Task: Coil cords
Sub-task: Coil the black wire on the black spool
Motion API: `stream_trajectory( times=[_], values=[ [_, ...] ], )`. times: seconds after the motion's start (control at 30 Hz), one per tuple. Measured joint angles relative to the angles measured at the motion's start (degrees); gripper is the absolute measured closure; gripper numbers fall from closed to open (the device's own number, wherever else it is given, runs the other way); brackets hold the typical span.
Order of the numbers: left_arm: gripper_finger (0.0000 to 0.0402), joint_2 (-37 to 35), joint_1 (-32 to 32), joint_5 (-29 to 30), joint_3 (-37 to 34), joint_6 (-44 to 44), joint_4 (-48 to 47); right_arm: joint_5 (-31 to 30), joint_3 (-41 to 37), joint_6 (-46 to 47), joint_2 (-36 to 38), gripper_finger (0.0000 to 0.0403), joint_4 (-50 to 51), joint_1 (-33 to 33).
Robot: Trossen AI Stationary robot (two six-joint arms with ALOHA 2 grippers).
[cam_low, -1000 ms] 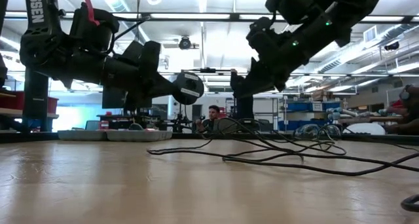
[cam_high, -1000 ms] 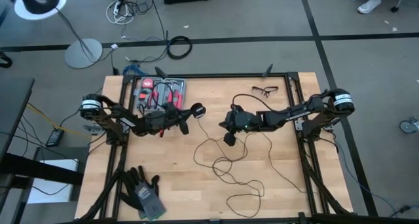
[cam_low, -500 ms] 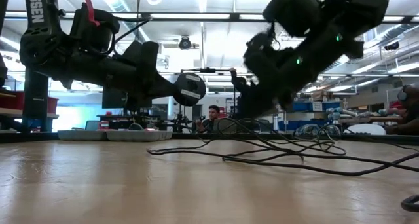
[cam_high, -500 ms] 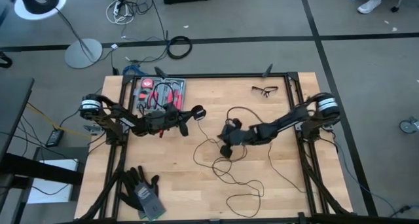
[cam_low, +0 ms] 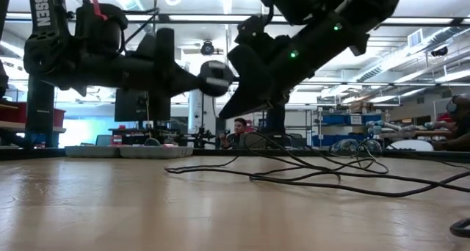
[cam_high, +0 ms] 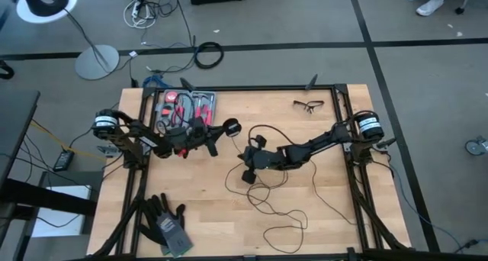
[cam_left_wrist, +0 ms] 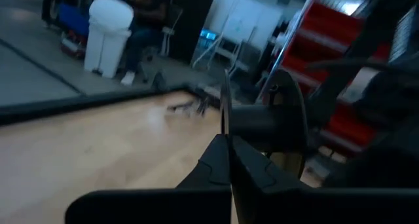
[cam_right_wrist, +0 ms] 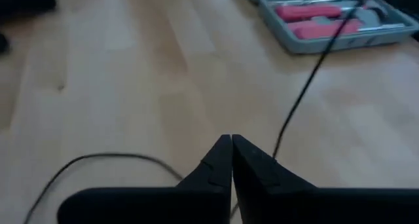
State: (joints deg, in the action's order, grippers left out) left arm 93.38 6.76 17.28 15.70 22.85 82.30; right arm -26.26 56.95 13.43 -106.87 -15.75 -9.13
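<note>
The thin black cord [cam_high: 267,192] lies in loose loops on the wooden table [cam_high: 320,215]. Its round puck [cam_high: 231,127] is held up in the air just past my left gripper [cam_high: 221,131], which is shut on the puck's rim and points level toward the table's right. In the low view the puck [cam_low: 215,76] hangs well above the loops [cam_low: 308,174]. My right gripper [cam_high: 244,159] is shut, slants down and sits just right of the puck. In the right wrist view a strand [cam_right_wrist: 298,103] runs beside its fingers. My left gripper pinches the thin rim of the puck [cam_left_wrist: 288,122], between its two fingertips. The fingers lie level, coming from the table's left. The puck is lifted clear of the table. My right gripper has a strand [cam_right_wrist: 278,149] close beside one finger; whether they touch, I cannot tell.
A grey tool tray [cam_high: 187,108] with red-handled tools stands at the far left, behind the left gripper. Safety glasses [cam_high: 308,104] lie at the far right. Dark gloves [cam_high: 164,223] lie at the near left corner. Bare wood shows at the near right.
My right gripper has swept toward the table's left and slightly down, ending close to the puck and my left gripper. My left gripper has tipped upward, and the puck has risen a little. The loops on the table have stayed put.
</note>
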Motion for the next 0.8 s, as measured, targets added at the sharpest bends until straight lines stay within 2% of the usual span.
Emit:
stream_trajectory(
  times=[0.17,0.47,0.63,0.8],
  values=[
    [0.0401,-0.02,0.31,-0.19,0.01,-0.04,3.31,-0.25,-1.56,-0.02,0.05,0.0368,0.88,1.44],
    [0.0401,-0.02,0.31,-0.26,0.0,-0.31,3.66,-1.38,-1.73,0.24,0.07,0.0296,0.87,1.71],
    [0.0401,-0.02,0.31,-0.26,0.0,-0.31,5.29,-1.22,-1.73,2.84,0.07,0.027,1.84,2.43],
    [0.0401,-0.04,0.31,-0.22,0.15,-0.28,5.78,3.88,-1.73,3.51,0.07,0.0269,1.05,2.93]
  ],
)
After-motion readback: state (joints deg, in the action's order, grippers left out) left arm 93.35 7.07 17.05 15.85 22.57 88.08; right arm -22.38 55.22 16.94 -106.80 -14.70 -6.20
